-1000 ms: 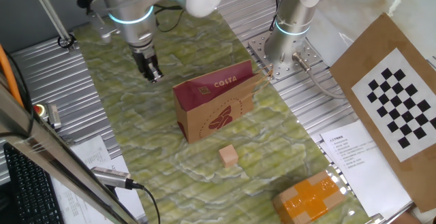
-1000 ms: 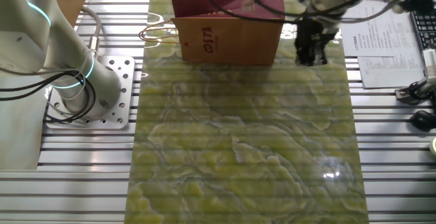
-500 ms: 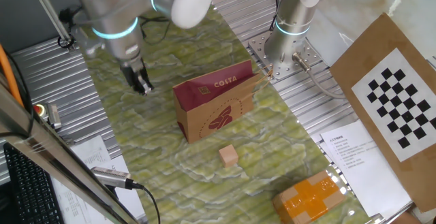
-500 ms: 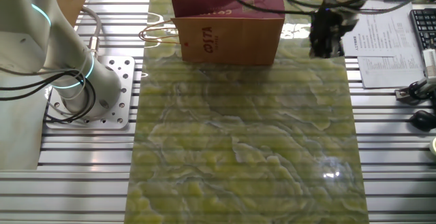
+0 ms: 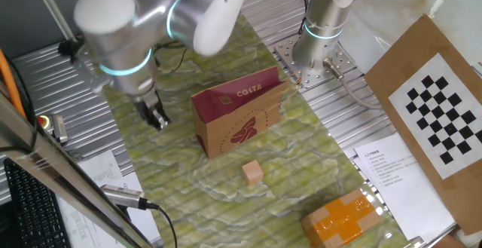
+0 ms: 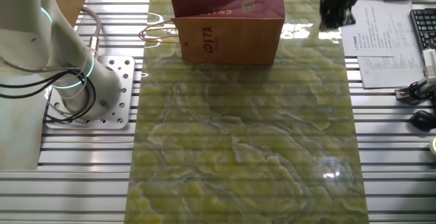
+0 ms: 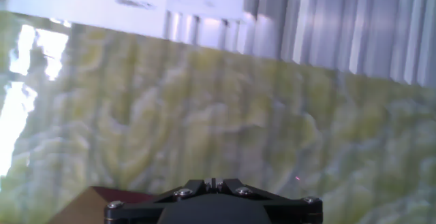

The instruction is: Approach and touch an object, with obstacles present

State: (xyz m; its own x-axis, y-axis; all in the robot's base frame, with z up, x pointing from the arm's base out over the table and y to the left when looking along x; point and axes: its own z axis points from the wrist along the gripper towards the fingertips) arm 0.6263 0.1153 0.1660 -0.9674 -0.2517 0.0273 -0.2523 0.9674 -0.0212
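Across the middle of both fixed views lies the desk [image 5: 316,157], covered with a green-yellow marbled mat. On it, near the centre of one fixed view, the brown paper bag [image 5: 239,121] stands upright, with a dark red band that reads "COSTA". At the lower right corner of that frame sits an orange-yellow box [image 5: 348,219] wrapped in tape. The gripper [image 5: 157,117] hangs left of the bag, apart from it, low over the mat; its fingers are together. The small pale wooden cube [image 5: 253,172] rests on the mat below the bag, near it but not touching, well apart from the gripper.
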